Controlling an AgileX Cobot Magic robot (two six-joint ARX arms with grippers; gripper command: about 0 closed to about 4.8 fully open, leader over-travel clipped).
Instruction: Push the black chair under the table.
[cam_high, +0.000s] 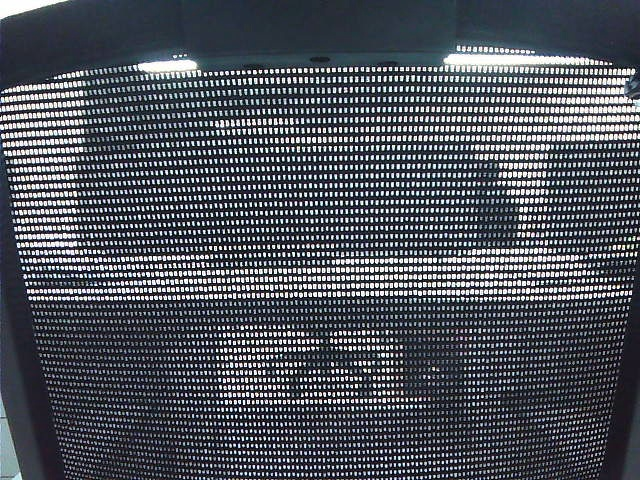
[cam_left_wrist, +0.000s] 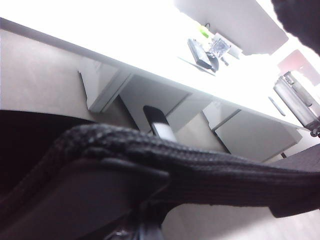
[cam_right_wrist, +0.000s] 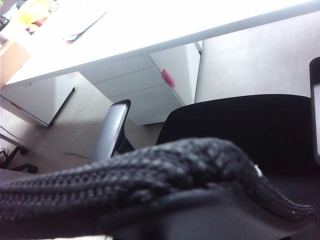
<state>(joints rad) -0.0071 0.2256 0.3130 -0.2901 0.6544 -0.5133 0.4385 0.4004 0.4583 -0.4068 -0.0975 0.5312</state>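
Black chair (cam_high: 320, 280) mesh filling exterior view, table (cam_right_wrist: 150, 30) beyond, both grippers unseen

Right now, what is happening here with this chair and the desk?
A two-arm robot is working on the black chair, whose mesh back fills the exterior view. Both wrist cameras look over the chair's upper edge toward the table; neither the left claw nor the right claw is in view, so contact cannot be confirmed. The seat is still in front of the table, near the white drawer unit, not yet under it.
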